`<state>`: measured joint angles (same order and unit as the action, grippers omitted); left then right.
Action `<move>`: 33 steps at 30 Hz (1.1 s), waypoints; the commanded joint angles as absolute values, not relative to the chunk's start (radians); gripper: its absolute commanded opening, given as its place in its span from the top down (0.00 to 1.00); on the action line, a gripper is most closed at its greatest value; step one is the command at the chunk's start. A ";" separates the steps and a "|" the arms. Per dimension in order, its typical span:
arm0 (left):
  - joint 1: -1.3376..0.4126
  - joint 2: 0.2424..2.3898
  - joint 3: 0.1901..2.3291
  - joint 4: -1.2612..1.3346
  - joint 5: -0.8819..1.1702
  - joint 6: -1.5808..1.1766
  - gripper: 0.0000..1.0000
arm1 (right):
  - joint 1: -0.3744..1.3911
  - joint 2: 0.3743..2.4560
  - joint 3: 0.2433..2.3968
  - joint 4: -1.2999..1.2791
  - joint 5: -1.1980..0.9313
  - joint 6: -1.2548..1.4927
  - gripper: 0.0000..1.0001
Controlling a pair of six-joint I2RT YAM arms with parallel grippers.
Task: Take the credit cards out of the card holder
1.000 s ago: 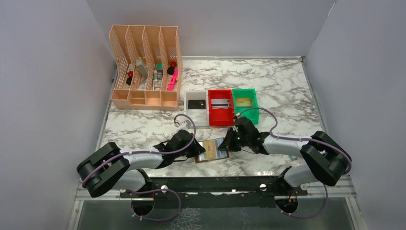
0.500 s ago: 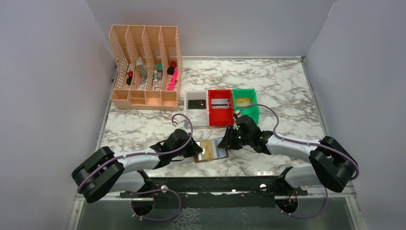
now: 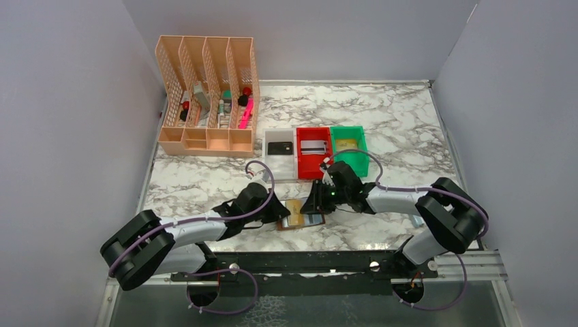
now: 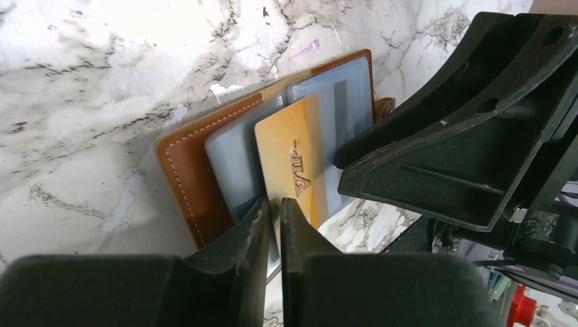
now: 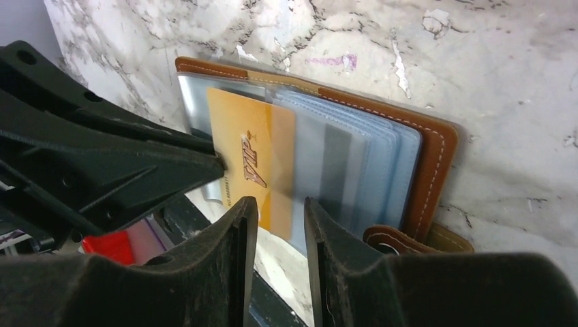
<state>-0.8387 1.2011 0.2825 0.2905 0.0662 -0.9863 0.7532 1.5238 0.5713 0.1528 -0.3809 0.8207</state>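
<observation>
The brown card holder [image 3: 294, 221] lies open on the marble near the front middle, its pale blue-grey pockets [image 5: 354, 163] facing up. A gold credit card [image 4: 293, 163] [image 5: 249, 163] sticks partly out of a pocket by the fold. My left gripper [image 3: 281, 211] [image 4: 274, 208] is at the holder's left side, its jaws pinched together on the pocket edge. My right gripper [image 3: 312, 204] [image 5: 278, 208] is over the holder's right half, open, with the gold card's near end in the gap between its jaws. The snap tab [image 5: 416, 238] shows beside the right finger.
Three bins stand behind the holder: a white bin [image 3: 281, 167] holding a black card [image 3: 280, 147], a red bin [image 3: 314, 165] with a silvery card [image 3: 313, 146], and a green bin [image 3: 360, 136] with a gold card [image 3: 347, 144]. An orange file organiser [image 3: 208, 95] stands at the back left.
My right gripper has shifted a little left over the card holder and its jaws have spread wider. The left arm has shifted only slightly and stays at the holder's left edge.
</observation>
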 commanded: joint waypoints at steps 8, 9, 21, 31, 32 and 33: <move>-0.836 1.288 0.268 0.461 0.178 -1.044 0.74 | 0.760 1.608 0.443 0.235 -0.366 0.902 0.63; -0.836 1.295 0.261 0.481 0.181 -1.053 0.74 | 0.760 1.612 0.439 0.242 -0.368 0.905 0.63; -0.836 1.387 0.229 0.618 0.202 -1.140 0.69 | 0.761 1.644 0.416 0.293 -0.393 0.922 0.71; -0.836 1.349 0.198 0.625 0.172 -1.155 0.88 | 0.759 1.648 0.414 0.286 -0.382 0.929 0.73; -0.834 1.344 0.196 0.624 0.168 -1.150 0.93 | 0.760 1.646 0.417 0.283 -0.381 0.928 0.73; -0.833 1.336 0.194 0.624 0.165 -1.147 0.98 | 0.759 1.642 0.420 0.273 -0.377 0.926 0.73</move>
<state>-0.8268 1.3693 0.2085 0.6048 0.1532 -1.1599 0.7395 1.5906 0.4625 0.4343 -0.4328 0.9577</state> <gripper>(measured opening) 0.112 0.267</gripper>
